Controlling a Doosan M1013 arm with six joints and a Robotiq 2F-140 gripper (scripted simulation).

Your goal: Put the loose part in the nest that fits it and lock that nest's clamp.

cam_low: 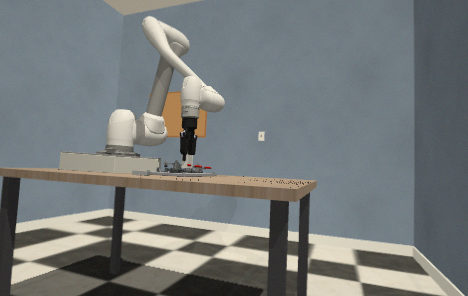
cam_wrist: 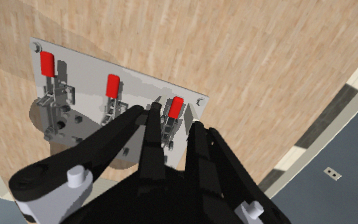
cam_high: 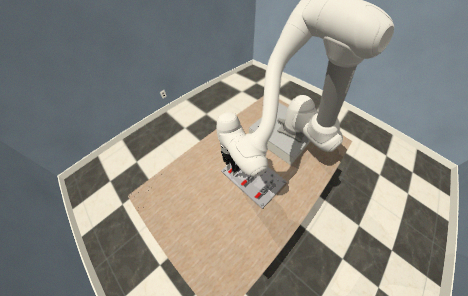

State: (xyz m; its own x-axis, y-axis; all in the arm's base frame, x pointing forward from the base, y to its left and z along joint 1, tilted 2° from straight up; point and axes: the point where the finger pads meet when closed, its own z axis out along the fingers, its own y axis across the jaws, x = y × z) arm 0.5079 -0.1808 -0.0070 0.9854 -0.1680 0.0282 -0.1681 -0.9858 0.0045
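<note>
The grey fixture plate [cam_wrist: 120, 99] lies on the wooden table and carries three toggle clamps with red handles: left [cam_wrist: 47, 64], middle [cam_wrist: 112, 86] and right [cam_wrist: 175, 107]. A dark round shadow lies at the left clamp's nest. My gripper [cam_wrist: 175, 105] hangs just above the plate, over the right clamp, whose handle shows through the narrow gap between the fingers. The fingers are nearly shut with nothing between them. The gripper also shows in the top view [cam_high: 227, 159] at the plate's [cam_high: 256, 182] far-left end, and in the exterior view [cam_low: 188, 152]. My fingers hide the nests near me.
The arm's grey base block [cam_high: 291, 142] stands behind the fixture on the table. The table's edge runs close on the right in the wrist view, with checkered floor [cam_wrist: 325, 120] beyond it.
</note>
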